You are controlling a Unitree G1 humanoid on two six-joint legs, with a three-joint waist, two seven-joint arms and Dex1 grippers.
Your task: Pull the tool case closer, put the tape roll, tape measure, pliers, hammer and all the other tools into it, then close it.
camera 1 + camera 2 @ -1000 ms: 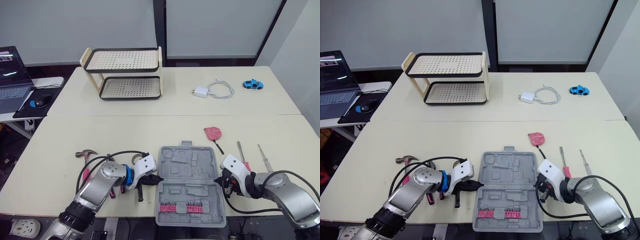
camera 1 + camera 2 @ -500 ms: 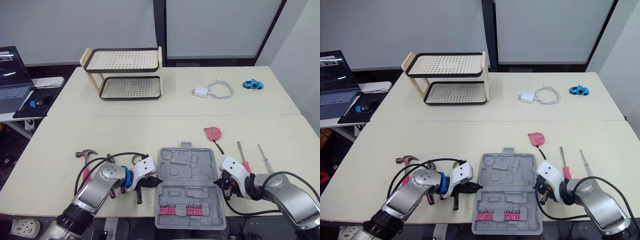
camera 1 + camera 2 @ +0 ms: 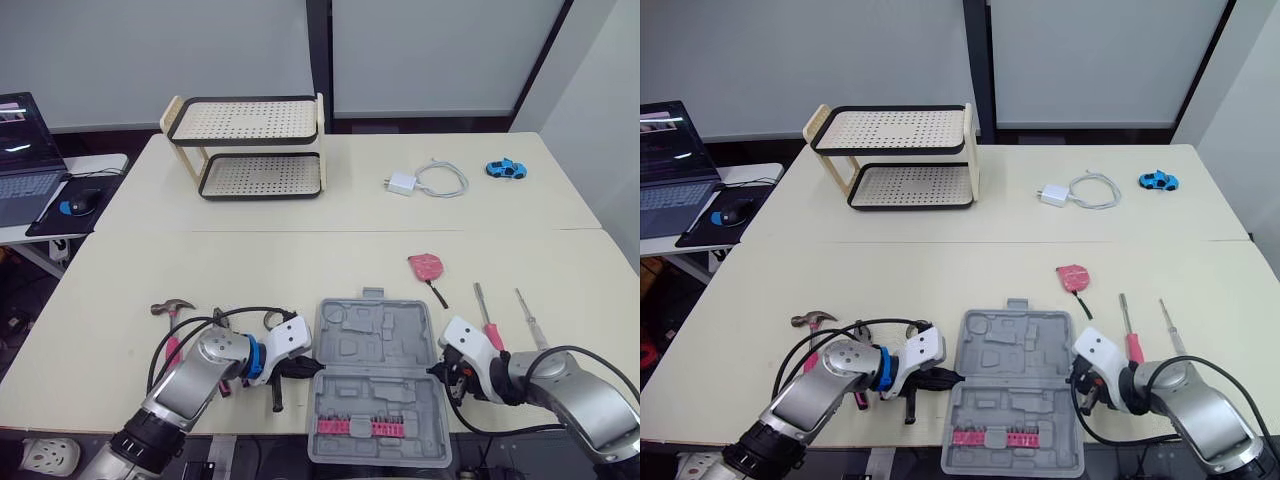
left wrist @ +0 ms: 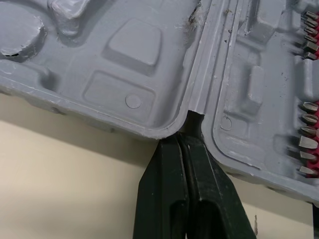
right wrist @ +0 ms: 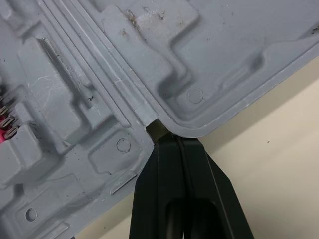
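Flanking the open tool case at its hinge line

Head views: the tool case (image 3: 384, 346) lies open and flat at the lower centre of the frame, on the near edge of the front worktop (image 3: 250, 270). Its half nearest the bottom edge carries a pink strip of bits (image 3: 355, 427). The left gripper (image 3: 312, 365) meets the case's left edge where the two halves join. The right gripper (image 3: 435, 370) meets the right edge at the same line. A hammer (image 3: 172, 308) lies at lower left, well apart from the case. A dark-handled tool (image 3: 278, 396) lies just below the left gripper. The pink tape measure (image 3: 425, 266) sits right of centre, above the case's right corner. A pink-handled screwdriver (image 3: 484, 310) and a second screwdriver (image 3: 527, 315) lie at lower right, beside the right arm. On the far worktop, a two-tier rack (image 3: 248, 148) stands at upper left. A charger with cable (image 3: 430, 180) and a blue toy car (image 3: 506, 168) are at upper right.

Left wrist view: the two black fingers (image 4: 167, 199) are pressed together with nothing between them. Their tips sit in the notch at the end of the case's hinge.

Right wrist view: the fingers (image 5: 159, 199) are likewise pressed together. Their tips sit in the hinge notch on the opposite side.
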